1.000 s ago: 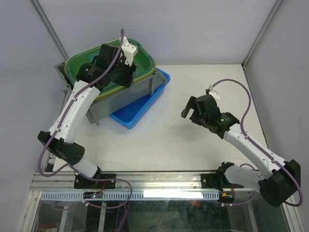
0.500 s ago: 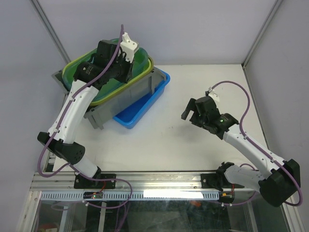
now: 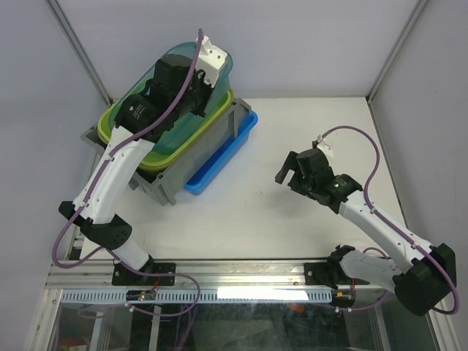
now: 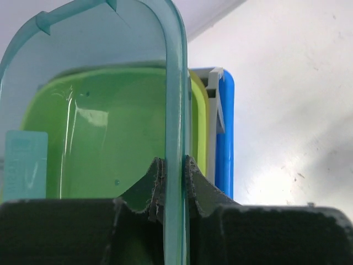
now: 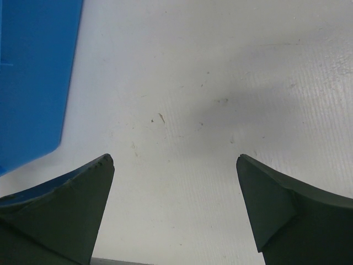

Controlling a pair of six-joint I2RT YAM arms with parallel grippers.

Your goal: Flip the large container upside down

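Two arms stand over a white desk (image 3: 256, 219) in the view from above. On the left side, the left tool (image 3: 205, 91) is clamped on the rim of a teal see-through tub (image 3: 170, 57), which is tilted up out of a lime-green tub (image 3: 161, 150). That lime-green tub sits nested in the large container (image 3: 175, 183), the grey crate at the far left of the desk. Its grey wall shows below the green rim, and its opening faces up. A blue tub (image 3: 219, 157) lies against the crate's right side; whether the crate rests partly on it I cannot tell. Well apart, on the right side, the right tool (image 3: 287, 165) hangs above bare desk with its jaws spread and nothing between them.

From the left wrist, two dark fingers (image 4: 151, 182) press on either side of the teal rim, which runs straight up the picture between them. Beyond it come the green tub, a strip of grey crate wall, the blue edge, and then desk.

From the right wrist, both fingers stand wide apart over the desk, with a corner of the blue tub at the left edge.
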